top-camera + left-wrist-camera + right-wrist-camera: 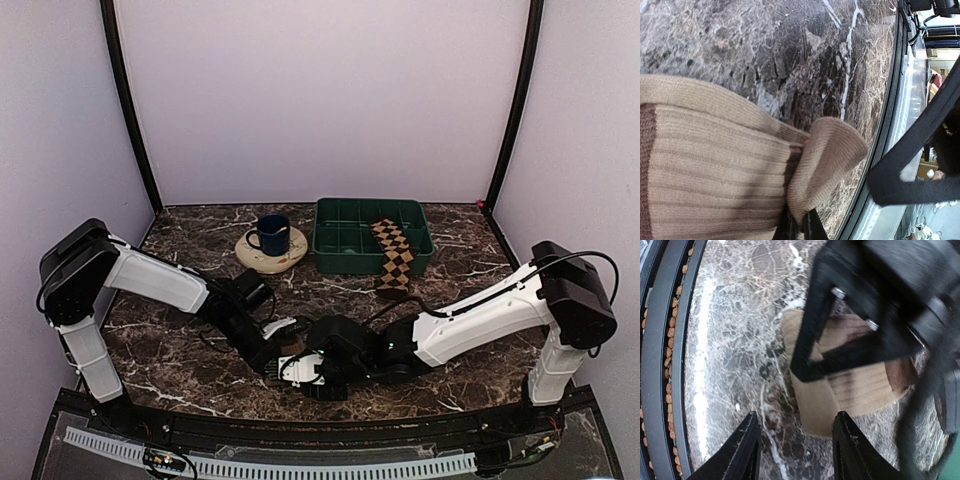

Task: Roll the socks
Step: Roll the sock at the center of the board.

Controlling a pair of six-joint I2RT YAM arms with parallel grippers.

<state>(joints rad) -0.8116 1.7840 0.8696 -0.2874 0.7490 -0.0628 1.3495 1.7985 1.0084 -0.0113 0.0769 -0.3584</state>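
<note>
The tan sock (715, 170) lies on the marble table near the front edge, with a brown band at its end. My left gripper (801, 227) is shut on a folded-up flap of it (827, 155). In the top view the left gripper (272, 358) and right gripper (300, 370) meet over the sock, which is mostly hidden there. My right gripper (797, 442) is open just short of the tan sock (860, 387), with the left gripper (855, 305) in front of it. The argyle sock (393, 255) hangs over the green tray's front wall.
A green tray (345, 240) stands at the back centre. A blue mug (272, 235) sits on a round beige plate (262, 260) to its left. The black rail of the table's front edge (670, 365) runs close by the grippers.
</note>
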